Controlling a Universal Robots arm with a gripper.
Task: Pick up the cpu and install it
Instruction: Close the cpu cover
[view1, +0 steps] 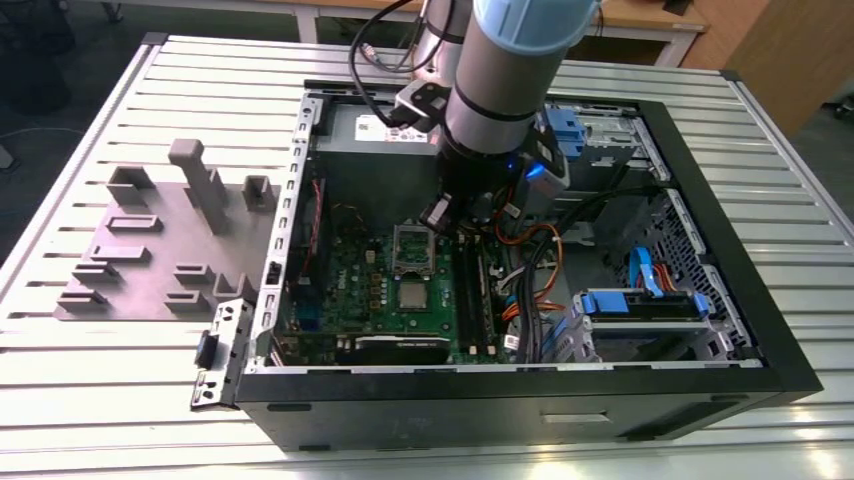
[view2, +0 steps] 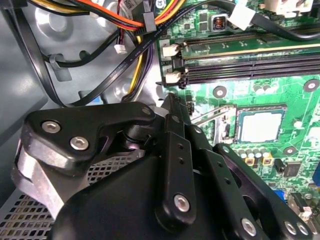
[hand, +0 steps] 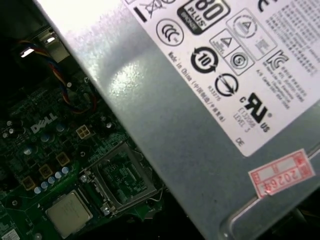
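The cpu (view1: 412, 296) is a small silvery square lying flat on the green motherboard (view1: 354, 285) inside the open computer case (view1: 534, 400). Beside it, farther into the case, the silver socket frame (view1: 414, 247) stands open around a dark centre. In the first wrist view the cpu (hand: 69, 213) lies next to the socket frame (hand: 122, 177). The second wrist view has the cpu (view2: 259, 126) off to one side of the fingertips. My gripper (view1: 445, 218) (view2: 169, 100) hangs over the far end of the socket frame, shut and holding nothing, apart from the cpu.
A grey power supply (hand: 210, 100) (view1: 374, 135) sits close behind the gripper. Bundled cables (view2: 125, 30) and memory slots (view2: 250, 65) lie beside it. A blue drive cage (view1: 641, 305) fills the case at the exterior view's right. Grey plastic blocks (view1: 160, 230) stand on the slatted table at its left.
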